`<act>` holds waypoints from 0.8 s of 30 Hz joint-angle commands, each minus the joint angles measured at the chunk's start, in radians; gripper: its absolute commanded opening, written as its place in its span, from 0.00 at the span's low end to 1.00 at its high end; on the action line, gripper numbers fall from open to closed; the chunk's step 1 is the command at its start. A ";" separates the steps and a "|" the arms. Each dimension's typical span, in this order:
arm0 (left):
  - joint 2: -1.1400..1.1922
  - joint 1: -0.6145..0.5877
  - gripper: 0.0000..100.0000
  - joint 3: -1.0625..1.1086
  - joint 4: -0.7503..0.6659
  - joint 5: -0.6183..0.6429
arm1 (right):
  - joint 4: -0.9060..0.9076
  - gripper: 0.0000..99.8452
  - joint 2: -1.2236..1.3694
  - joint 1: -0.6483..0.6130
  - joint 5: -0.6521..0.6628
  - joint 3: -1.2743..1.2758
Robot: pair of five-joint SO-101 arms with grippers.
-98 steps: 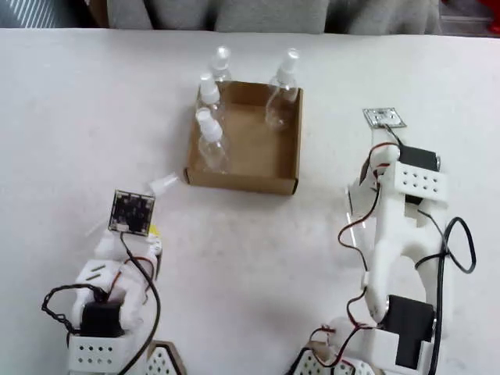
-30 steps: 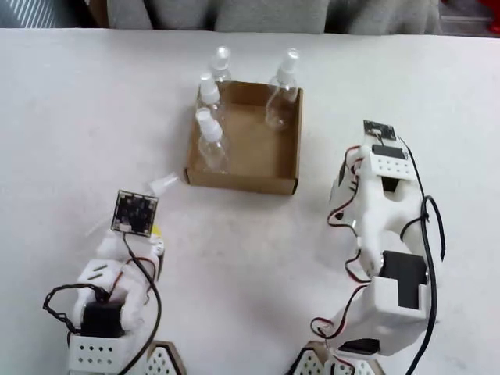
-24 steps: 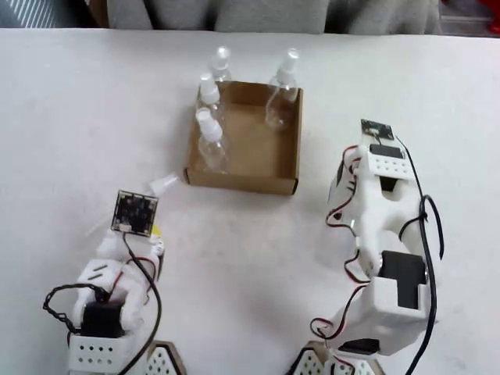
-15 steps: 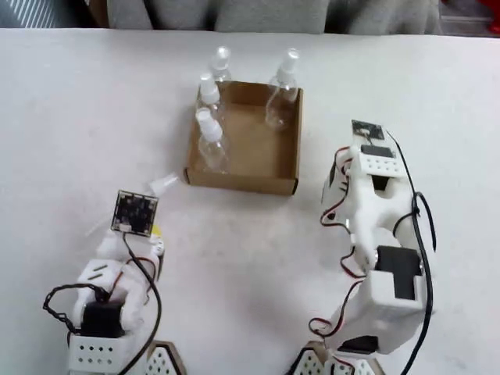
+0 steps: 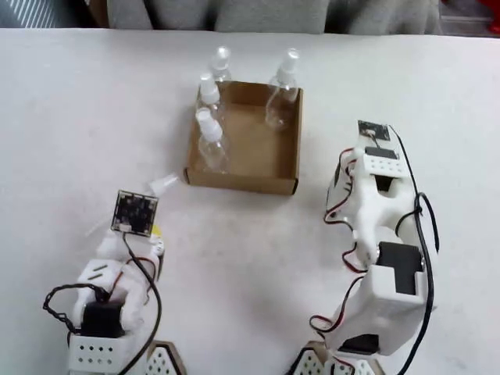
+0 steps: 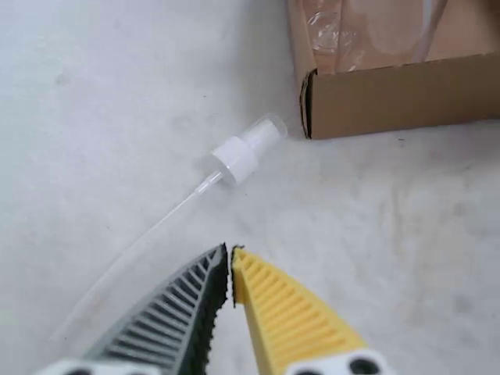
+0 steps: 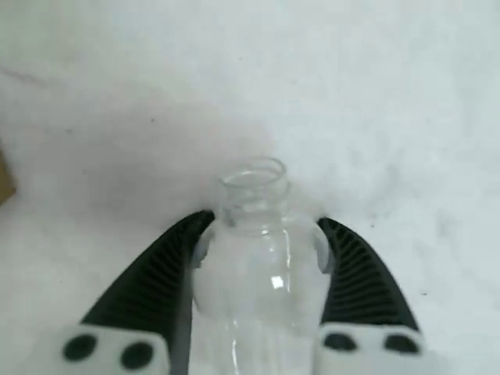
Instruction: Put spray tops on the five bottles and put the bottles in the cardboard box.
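The white tabletop (image 5: pixel 94 101) runs back to a row of grey upholstery. Mid-table sits the brown cardboard box (image 5: pixel 242 181), with four clear capped bottles (image 5: pixel 208 134) standing in it, as far as I can tell from above.

Over the last few seconds my right arm (image 5: pixel 379 211) has pulled in from its wider reach and swung a little towards the box side of the table. The left arm (image 5: pixel 105 301) has not moved, and neither has anything in the box. I read that as the fifth bottle being carried inward to be capped. The capping itself is not yet begun.

The right gripper (image 7: pixel 264 225) is clamped on the clear, uncapped plastic bottle (image 7: pixel 262 266). A black jaw presses each side of its shoulder, and the open neck pokes out just past the fingertips, over bare table. From the high view the arm covers the bottle.

The loose white spray top (image 6: pixel 244 147) lies on its side on the table, just off the box's near corner on the left arm's side. Its thin dip tube trails back towards the left gripper (image 6: pixel 232 254). That gripper's jaws are pressed together with nothing between them. Their tips sit close to the tube and short of the white cap, so I judge the jaws must spread before I can take it.
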 commanded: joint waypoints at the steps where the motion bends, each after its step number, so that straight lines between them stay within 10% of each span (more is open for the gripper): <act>1: -0.007 0.015 0.02 -0.003 -0.025 -0.011 | -0.001 0.02 -0.016 -0.013 0.000 -0.041; 12: -0.010 -0.007 0.02 -0.003 -0.032 -0.011 | 0.108 0.02 -0.128 0.038 0.002 -0.012; 24: -0.004 -0.323 0.03 -0.235 -0.054 -0.012 | 0.012 0.02 -0.133 0.140 0.003 0.095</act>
